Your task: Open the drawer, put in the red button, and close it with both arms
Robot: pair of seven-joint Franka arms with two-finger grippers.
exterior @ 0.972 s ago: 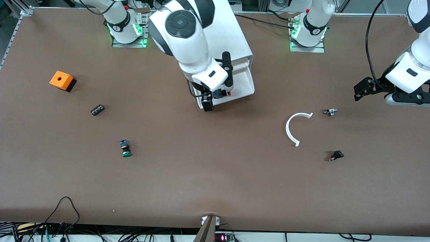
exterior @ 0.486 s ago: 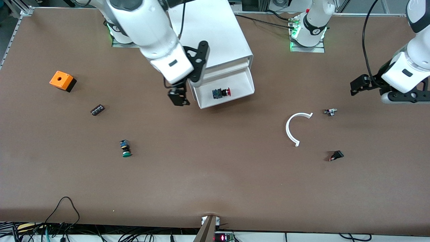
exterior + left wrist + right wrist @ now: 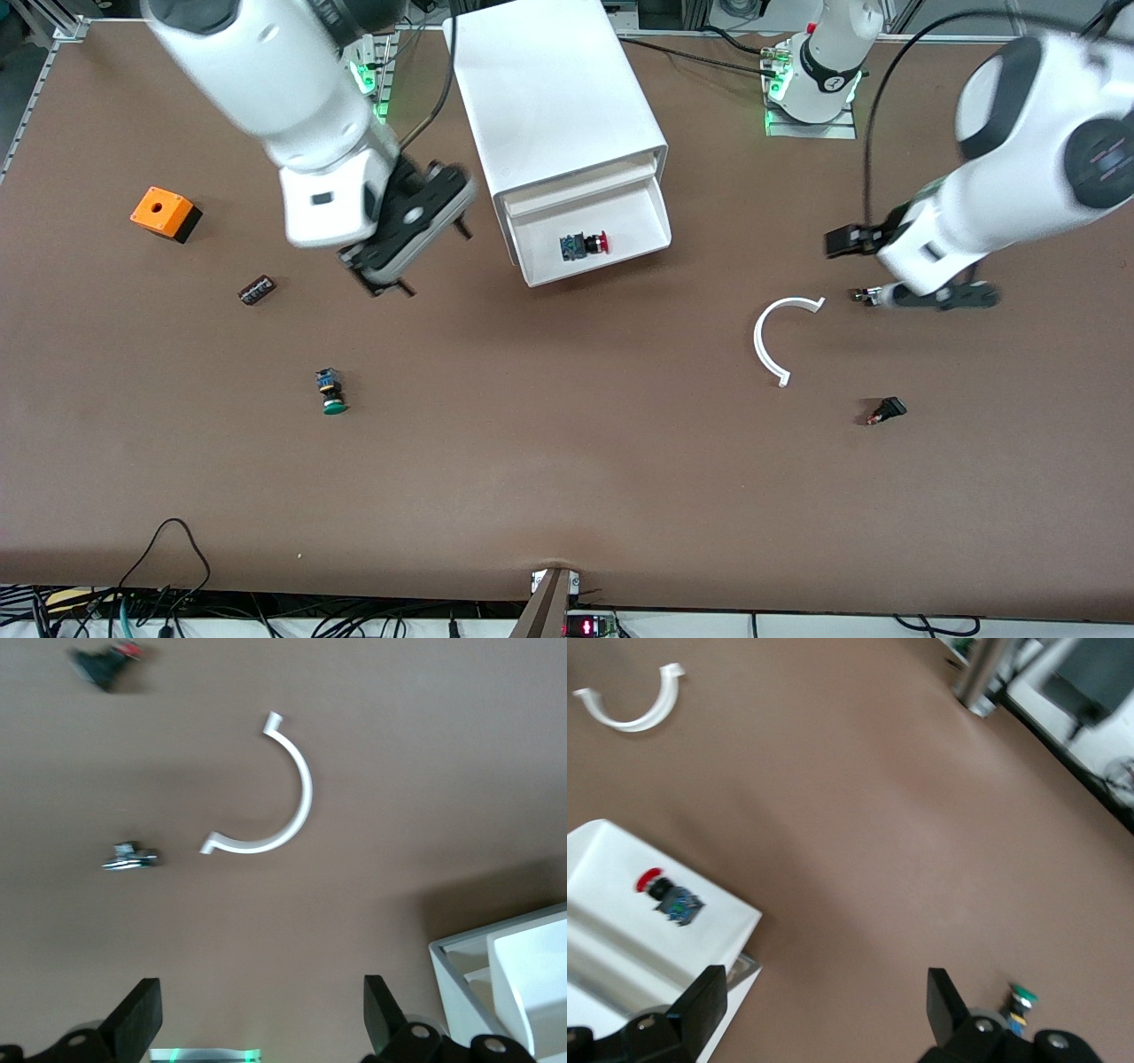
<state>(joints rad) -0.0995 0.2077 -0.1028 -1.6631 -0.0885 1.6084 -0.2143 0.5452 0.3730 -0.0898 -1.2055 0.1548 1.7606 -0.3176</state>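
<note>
Button (image 3: 583, 245): red cap, lies on its side in open drawer (image 3: 651, 221). Right gripper (image 3: 394, 244): jaws wide, empty, beside drawer toward right arm's end, nearer of the two. Left gripper (image 3: 873, 266): jaws wide, empty, over table by white arc (image 3: 778, 335), well apart from drawer.

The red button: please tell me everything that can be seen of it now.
The red button is small, with a round red mushroom cap on a short black body that carries a blue part; it looks like plastic. It lies on its side on the floor of the open white drawer, its cap pointing toward the left arm's end of the table. Nothing else touches it, and no claw is over it.
</note>
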